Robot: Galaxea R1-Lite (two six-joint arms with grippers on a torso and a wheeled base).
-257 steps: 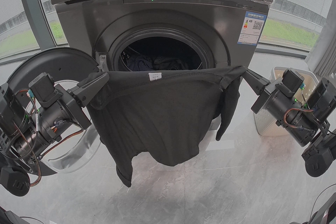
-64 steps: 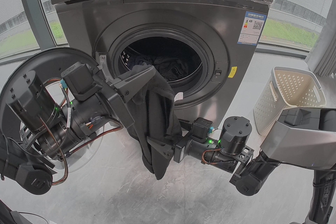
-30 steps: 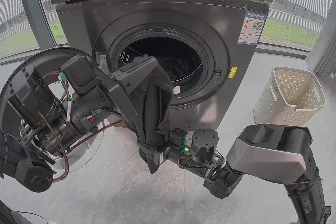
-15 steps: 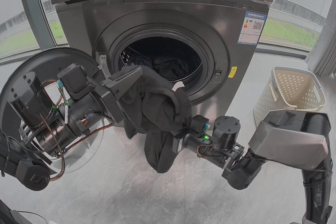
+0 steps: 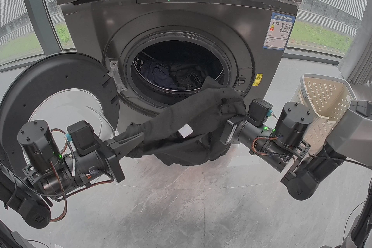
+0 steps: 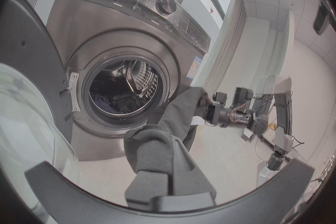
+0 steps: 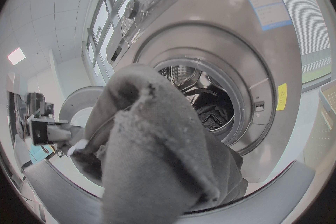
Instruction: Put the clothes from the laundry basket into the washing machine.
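A black garment (image 5: 193, 117) with a white tag hangs stretched between both grippers, just below and in front of the washing machine's open drum (image 5: 232, 62). My left gripper (image 5: 133, 139) is low on the left, shut on one end of the cloth (image 6: 150, 144). My right gripper (image 5: 229, 115) is by the drum's lower right rim, shut on the other end, which bunches over its fingers (image 7: 157, 151). Dark clothes (image 5: 170, 76) lie inside the drum. The cream laundry basket (image 5: 329, 105) stands on the floor at the right.
The round machine door (image 5: 50, 78) stands swung open on the left, behind my left arm. Pale marble floor (image 5: 193, 202) lies open in front of the machine. Windows run behind the machine.
My left gripper has dropped down and to the left. My right gripper has dropped and moved to the left with the garment's lower part, so the cloth now spans between them below the opening.
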